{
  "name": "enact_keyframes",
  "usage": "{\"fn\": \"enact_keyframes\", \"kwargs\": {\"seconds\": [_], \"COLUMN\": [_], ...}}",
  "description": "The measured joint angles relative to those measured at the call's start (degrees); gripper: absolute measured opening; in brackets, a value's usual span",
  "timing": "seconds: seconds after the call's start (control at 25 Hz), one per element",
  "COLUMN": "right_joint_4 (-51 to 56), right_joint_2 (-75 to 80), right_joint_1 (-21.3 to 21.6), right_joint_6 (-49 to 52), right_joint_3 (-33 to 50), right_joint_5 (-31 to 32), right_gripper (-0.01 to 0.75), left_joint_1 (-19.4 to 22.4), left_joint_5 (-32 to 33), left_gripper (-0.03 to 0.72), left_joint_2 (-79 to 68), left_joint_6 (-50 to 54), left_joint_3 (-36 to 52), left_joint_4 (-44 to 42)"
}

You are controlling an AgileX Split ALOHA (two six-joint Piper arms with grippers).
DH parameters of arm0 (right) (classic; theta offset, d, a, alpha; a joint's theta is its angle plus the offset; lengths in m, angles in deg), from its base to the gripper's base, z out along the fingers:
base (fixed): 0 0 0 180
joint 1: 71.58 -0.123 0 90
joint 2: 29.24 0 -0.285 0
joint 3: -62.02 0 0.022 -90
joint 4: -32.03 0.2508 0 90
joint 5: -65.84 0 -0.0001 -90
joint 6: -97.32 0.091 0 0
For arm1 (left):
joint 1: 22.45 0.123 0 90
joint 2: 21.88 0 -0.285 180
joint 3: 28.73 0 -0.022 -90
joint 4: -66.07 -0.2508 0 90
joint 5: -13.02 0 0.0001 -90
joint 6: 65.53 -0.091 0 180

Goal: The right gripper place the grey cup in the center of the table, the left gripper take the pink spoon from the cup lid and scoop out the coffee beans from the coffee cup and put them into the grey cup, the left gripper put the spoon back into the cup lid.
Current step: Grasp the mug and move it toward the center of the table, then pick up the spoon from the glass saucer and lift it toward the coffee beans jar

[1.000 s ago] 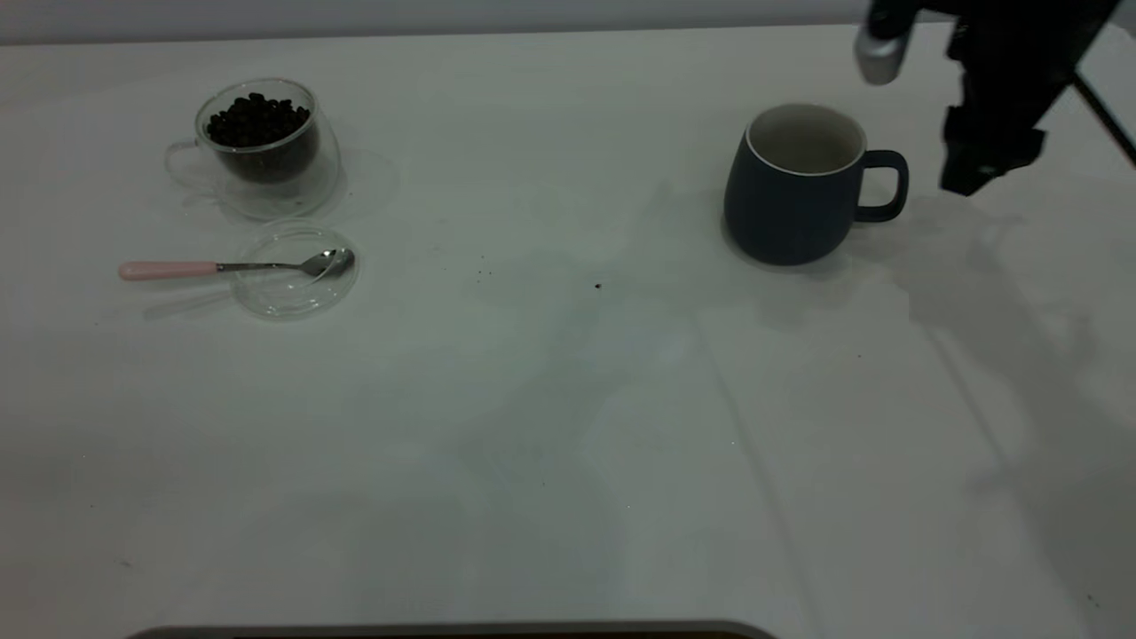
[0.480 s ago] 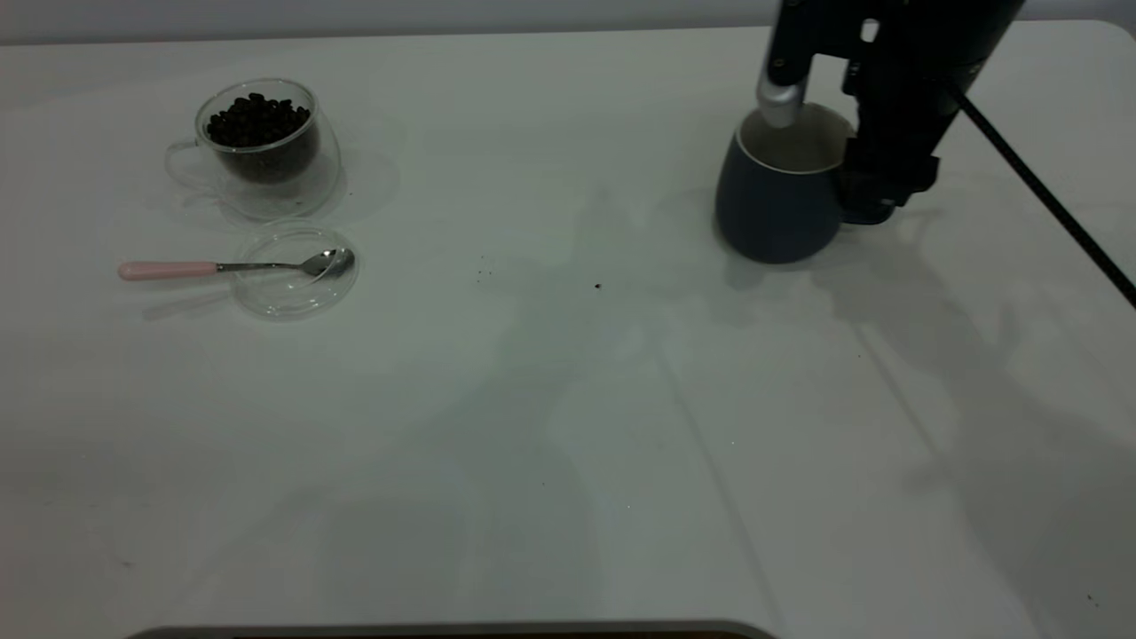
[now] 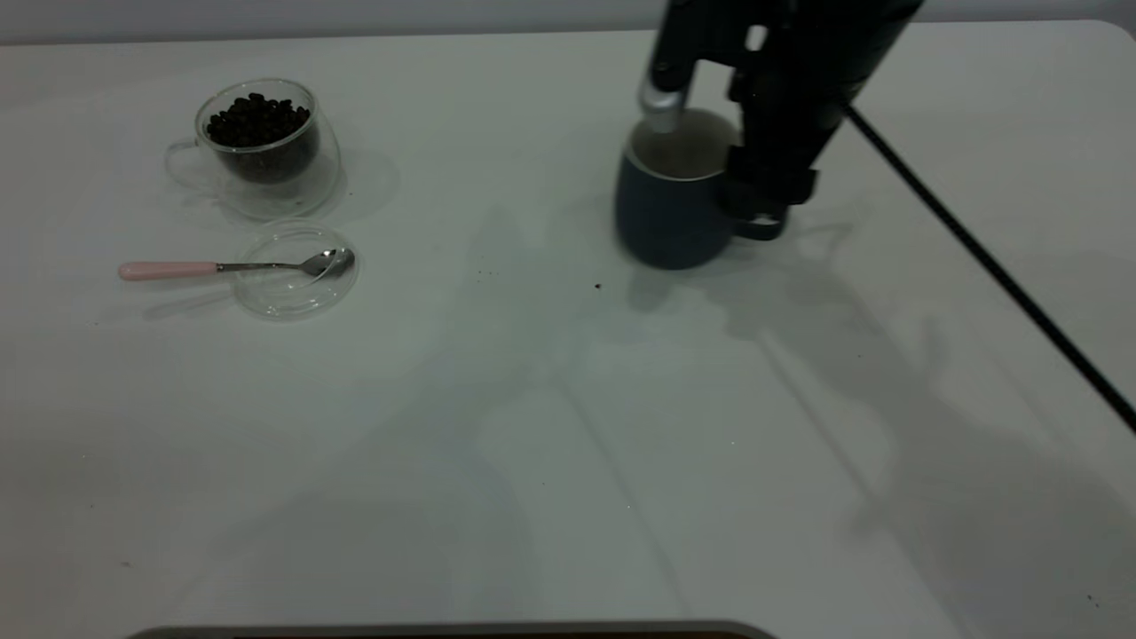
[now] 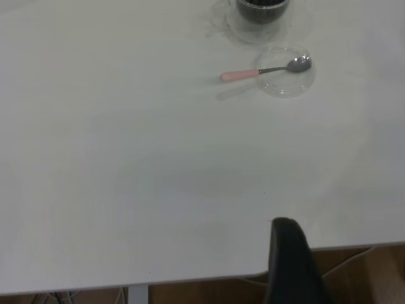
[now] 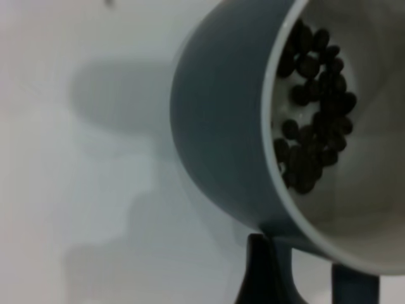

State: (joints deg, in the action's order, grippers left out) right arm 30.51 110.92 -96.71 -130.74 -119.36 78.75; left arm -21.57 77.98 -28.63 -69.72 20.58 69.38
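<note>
One step in hand: right gripper [image 3: 754, 191], jaws open at the handle of the grey cup [image 3: 661, 213] (beans already inside), pushing it toward bench [image 3: 568, 444] centre. Next I stop pushing, move away. Left gripper [image 4: 288, 259] parked off the bench edge; jaws unreadable.

The coffee cup [image 3: 257, 146] stood at the counter's [image 3: 532, 444] far left, the cup lid [image 3: 295, 271] just before it with the pink spoon [image 3: 235, 265] lying across; the grey cup [image 3: 670, 204] stood well right, near the middle
</note>
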Motion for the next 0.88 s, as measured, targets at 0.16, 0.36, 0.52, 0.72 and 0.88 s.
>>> {"fn": "enact_keyframes", "kwargs": {"seconds": [0.16, 0.36, 0.52, 0.72, 0.88], "right_joint_4": [5.0, 9.1, 10.0, 11.3, 11.6], "right_joint_2": [0.0, 0.0, -0.1, -6.4, -18.9], "right_joint_1": [-3.0, -6.6, -8.6, -8.5, -8.0], "right_joint_6": [-0.1, -0.1, -0.1, 1.3, 6.8], "right_joint_3": [0.0, 0.0, 0.0, 0.0, 0.0], "right_joint_5": [-2.8, -7.0, -9.1, 0.5, 16.5], "right_gripper": [0.596, 0.596, 0.594, 0.593, 0.592], "left_joint_1": [0.0, 0.0, 0.0, 0.0, 0.0], "left_joint_5": [0.0, 0.0, 0.0, 0.0, 0.0], "left_gripper": [0.48, 0.48, 0.48, 0.48, 0.48], "left_joint_2": [0.0, 0.0, 0.0, 0.0, 0.0], "left_joint_6": [0.0, 0.0, 0.1, 0.1, 0.1], "left_joint_3": [0.0, 0.0, 0.0, 0.0, 0.0], "left_joint_4": [0.0, 0.0, 0.0, 0.0, 0.0]}}
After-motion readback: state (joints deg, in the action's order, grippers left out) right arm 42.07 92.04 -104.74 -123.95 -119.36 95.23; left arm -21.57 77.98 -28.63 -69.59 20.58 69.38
